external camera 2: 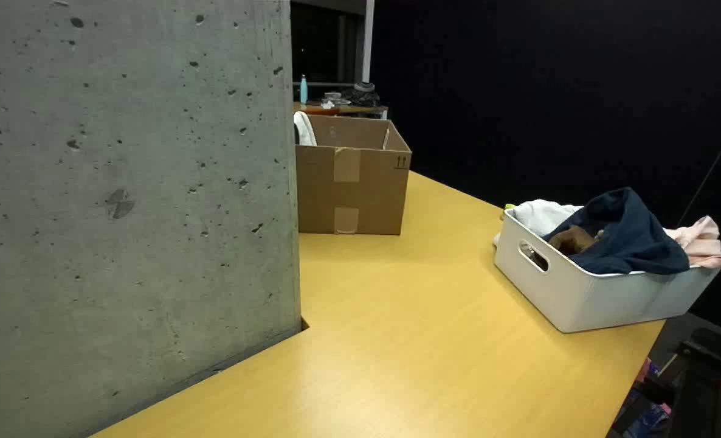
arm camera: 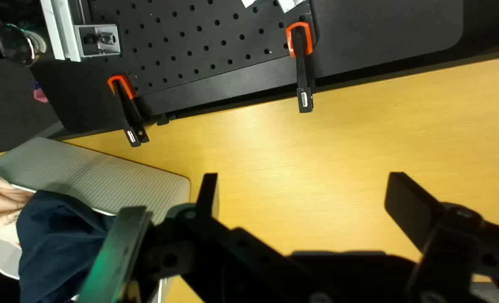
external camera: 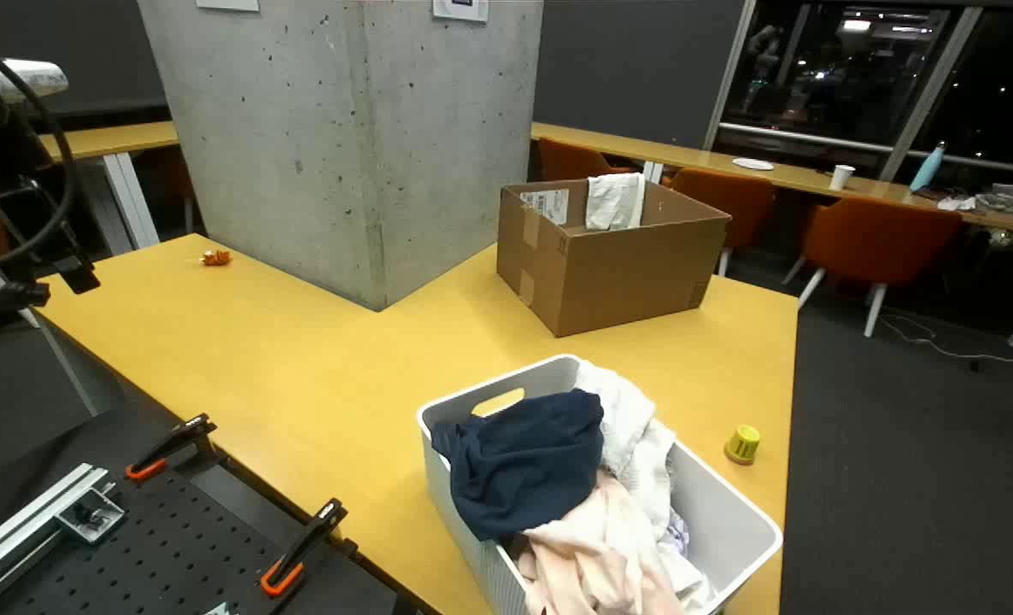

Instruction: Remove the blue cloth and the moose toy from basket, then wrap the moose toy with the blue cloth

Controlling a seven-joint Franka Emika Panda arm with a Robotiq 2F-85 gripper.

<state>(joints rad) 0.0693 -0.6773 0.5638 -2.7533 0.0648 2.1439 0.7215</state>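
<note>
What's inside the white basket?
A blue cloth, white cloth, pink cloth, and what looks like the brown moose toy, partly covered. Anything deeper underneath is hidden.

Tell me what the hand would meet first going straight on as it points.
Probably the yellow tabletop, which shows ahead of the open hand in the wrist view; depth is unclear.

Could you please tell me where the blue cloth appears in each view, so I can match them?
In an exterior view: the blue cloth is at lower centre.
In an exterior view: the blue cloth is at the right, around mid-height.
In the wrist view: the blue cloth is at lower left, reaching the bottom edge.
Shared landmark: the white basket, which holds the blue cloth in all three views.
</note>
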